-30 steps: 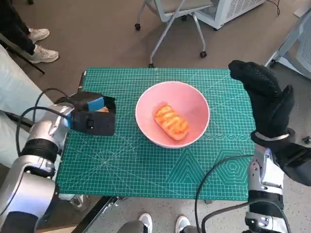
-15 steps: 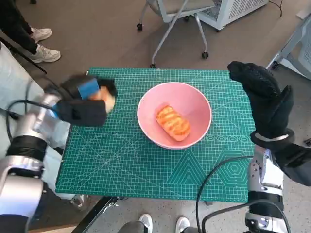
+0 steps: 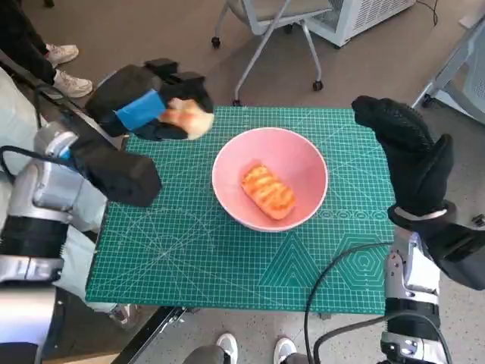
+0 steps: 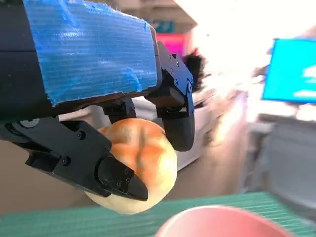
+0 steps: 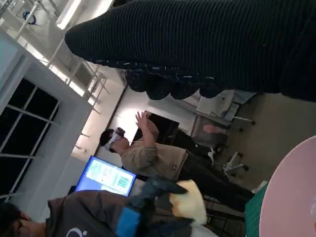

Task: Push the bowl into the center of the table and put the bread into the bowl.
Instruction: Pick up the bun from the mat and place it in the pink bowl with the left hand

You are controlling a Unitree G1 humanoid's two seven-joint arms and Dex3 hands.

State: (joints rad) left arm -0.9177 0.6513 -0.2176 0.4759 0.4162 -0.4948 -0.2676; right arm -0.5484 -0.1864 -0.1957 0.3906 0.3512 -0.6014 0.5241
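1 round golden bread roll [image 4: 136, 170] — left hand [image 3: 148, 102] — beside pink bowl [image 3: 270, 188].

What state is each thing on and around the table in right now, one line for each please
Left hand: raised beside the bowl, grips a bread roll.
Bread roll: held in the air, not yet in the bowl.
Pink bowl: upright near the mat's middle, holding a grilled bread piece.
Grilled bread piece: lying inside the bowl.
Right hand: holds nothing, raised at the mat's right edge.
Green mat: flat on the table.
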